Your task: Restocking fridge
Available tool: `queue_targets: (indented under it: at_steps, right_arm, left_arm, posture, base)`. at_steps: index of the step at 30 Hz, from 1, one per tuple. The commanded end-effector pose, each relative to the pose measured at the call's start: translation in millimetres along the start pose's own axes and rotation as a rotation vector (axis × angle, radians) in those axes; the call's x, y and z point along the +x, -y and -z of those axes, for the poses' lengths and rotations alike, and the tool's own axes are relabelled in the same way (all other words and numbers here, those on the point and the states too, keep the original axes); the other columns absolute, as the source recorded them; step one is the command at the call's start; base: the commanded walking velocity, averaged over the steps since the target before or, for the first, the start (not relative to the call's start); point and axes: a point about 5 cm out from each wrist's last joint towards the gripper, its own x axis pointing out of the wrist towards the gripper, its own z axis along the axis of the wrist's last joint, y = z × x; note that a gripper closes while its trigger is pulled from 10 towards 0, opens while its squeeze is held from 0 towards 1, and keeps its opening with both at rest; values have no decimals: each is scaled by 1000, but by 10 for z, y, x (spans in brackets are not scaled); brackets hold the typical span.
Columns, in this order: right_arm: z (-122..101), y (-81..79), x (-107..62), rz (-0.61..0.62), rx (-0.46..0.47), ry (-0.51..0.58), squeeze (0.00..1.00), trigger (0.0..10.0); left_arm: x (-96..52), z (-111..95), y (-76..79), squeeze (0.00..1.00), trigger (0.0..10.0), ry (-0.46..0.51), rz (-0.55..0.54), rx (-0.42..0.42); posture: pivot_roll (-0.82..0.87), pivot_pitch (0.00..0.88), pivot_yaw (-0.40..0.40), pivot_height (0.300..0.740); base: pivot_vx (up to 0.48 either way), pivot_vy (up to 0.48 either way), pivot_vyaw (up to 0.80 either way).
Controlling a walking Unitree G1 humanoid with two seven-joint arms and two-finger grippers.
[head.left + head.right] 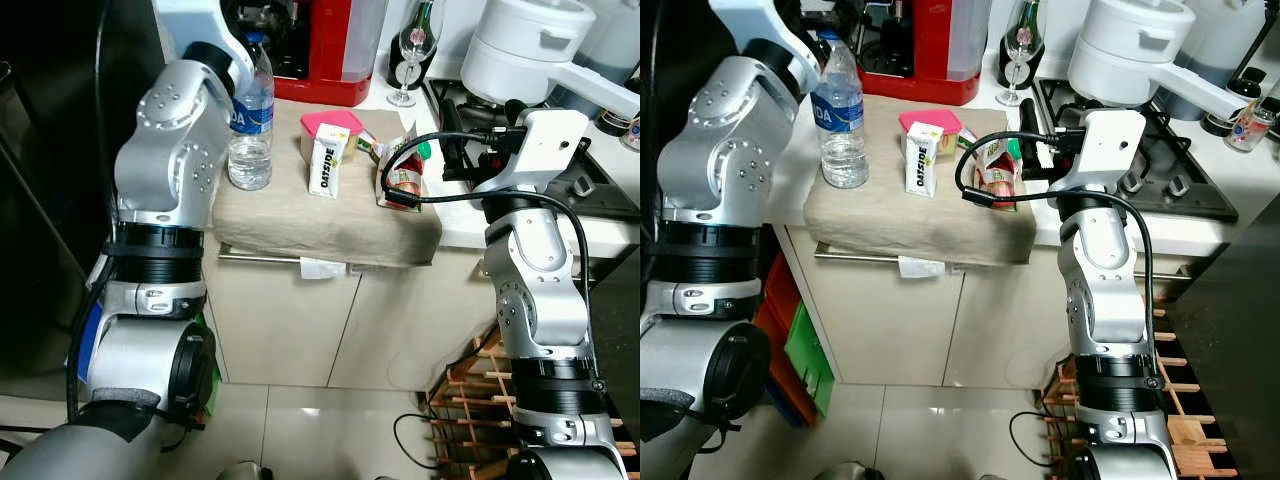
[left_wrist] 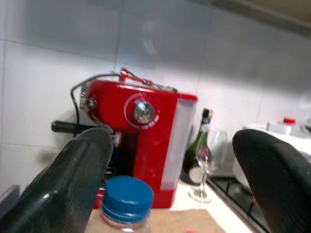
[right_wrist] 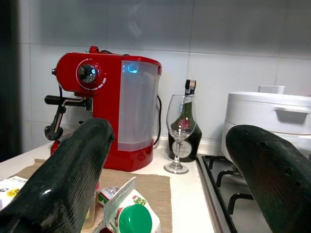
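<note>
Beige cloth (image 1: pixel 300 225) covers the counter section in front of you; treat it as the reference for every item. Four restock items stand on it: a water bottle (image 1: pixel 252 120) at its left rear, an Oatside carton (image 1: pixel 327 166) at its centre, a pink-lidded tub (image 1: pixel 333 124) just behind the carton, and a green-capped pouch (image 1: pixel 400 175) at its right. A red coffee machine (image 1: pixel 340 45) sits behind the cloth, with a wine glass (image 1: pixel 412 50) to its right.

Your left gripper (image 2: pixel 170 184) hangs above the bottle, fingers spread wide and holding nothing. This placement probably stages a sideways grasp on the bottle neck. Your right gripper (image 3: pixel 165 184) hovers over the pouch at the cloth's right edge, also spread wide and holding nothing.

The head views give the full layout of the cloth and both arms. The left wrist view adds the blue bottle cap (image 2: pixel 125 193) lying off-centre, nearer one finger. The right wrist view adds the pouch's green cap (image 3: pixel 134 218) between the fingers.
</note>
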Motion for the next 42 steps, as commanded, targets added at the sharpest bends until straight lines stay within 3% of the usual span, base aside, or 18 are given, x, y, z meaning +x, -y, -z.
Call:
queue_targets:
  at_steps: [1,10,11,12,13,28,35,42]
  right_arm:
    - [-25,11,11,5,0,4,129,10000]
    - [-16,-15,10,3,6,-4,125,10000]
    - [-21,-18,12,2,5,-3,122,10000]
    - [-24,-20,14,1,5,-1,122,10000]
    - [-25,-22,15,1,5,-1,125,10000]
    - [1,-57,-21,16,13,-10,122,10000]
    - [14,-55,-25,17,12,-15,122,10000]
    - [17,-61,-22,10,10,-16,125,10000]
  left_arm:
    - [33,-9,76,0,10000,-22,32,14]
    - [41,224,12,0,10000,-110,-2,83]
    - [45,239,5,0,8275,-113,-2,84]
    - [47,249,1,0,8275,-115,-1,83]
    - [46,287,-4,0,0,-125,8,78]
    - [42,441,-28,0,0,-175,38,92]
    - [20,381,-90,0,0,-141,18,154]
    - [-55,295,-181,0,0,-102,-30,161]
  posture:
    - [-90,0,-29,740]
    - [-87,16,-18,740]
    - [-88,22,-13,740]
    - [-88,22,-13,740]
    - [-89,24,-10,740]
    - [-86,54,12,740]
    - [-82,54,11,740]
    - [-73,49,1,740]
  base:
    - [0,0,0]
    - [0,0,0]
    - [0,0,0]
    - [0,0,0]
    - [0,0,0]
    - [0,0,0]
    - [0,0,0]
    - [0,0,0]
